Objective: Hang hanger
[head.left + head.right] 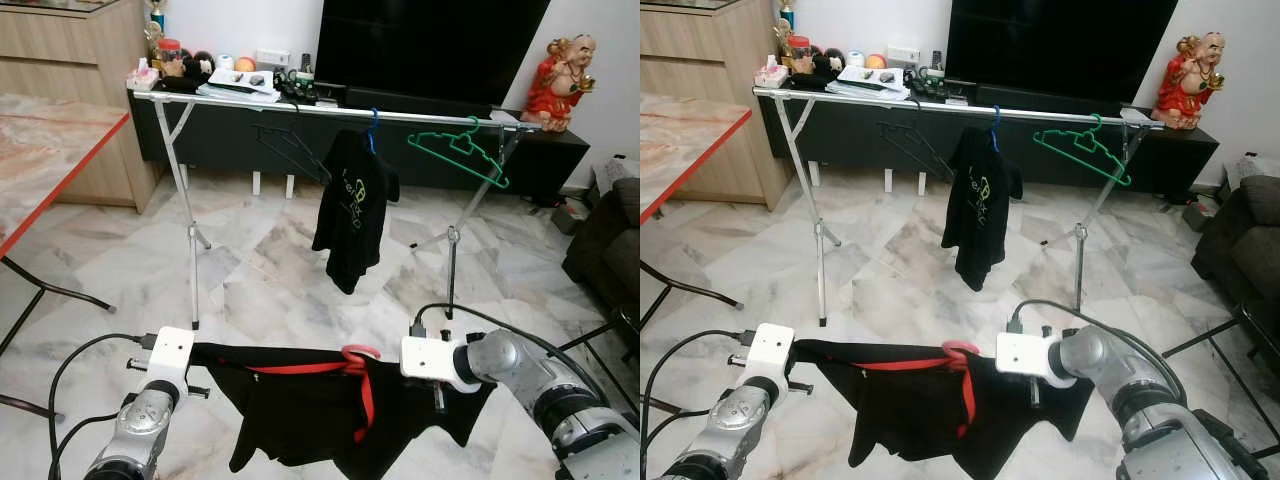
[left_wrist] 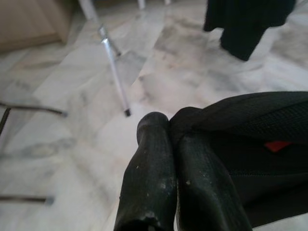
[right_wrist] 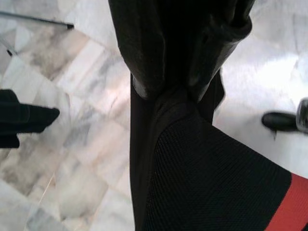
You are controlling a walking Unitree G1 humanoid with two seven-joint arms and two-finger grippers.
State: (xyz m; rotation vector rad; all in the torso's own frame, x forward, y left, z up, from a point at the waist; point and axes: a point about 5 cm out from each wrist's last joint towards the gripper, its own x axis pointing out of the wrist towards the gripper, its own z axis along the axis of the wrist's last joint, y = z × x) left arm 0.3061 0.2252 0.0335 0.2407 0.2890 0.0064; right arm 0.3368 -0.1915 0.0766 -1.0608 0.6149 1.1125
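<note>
left gripper (image 2: 168,144) clenched on one end of shirt (image 1: 320,405) | right gripper (image 3: 187,82) clenched on other end | shirt on red hanger (image 1: 352,360) stretched between them, low, well before rail (image 1: 330,108) | advice: keep both ends level, walk close, lift hook over rail between green hanger (image 1: 460,150) and hung shirt (image 1: 352,205)

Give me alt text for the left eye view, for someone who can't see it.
Two silver robot arms hold a black shirt on a red hanger stretched between the left claw and right claw. Ahead on the marble floor stands a metal clothes rack carrying a black t-shirt, an empty black hanger and an empty green hanger, before a dark TV cabinet.
</note>
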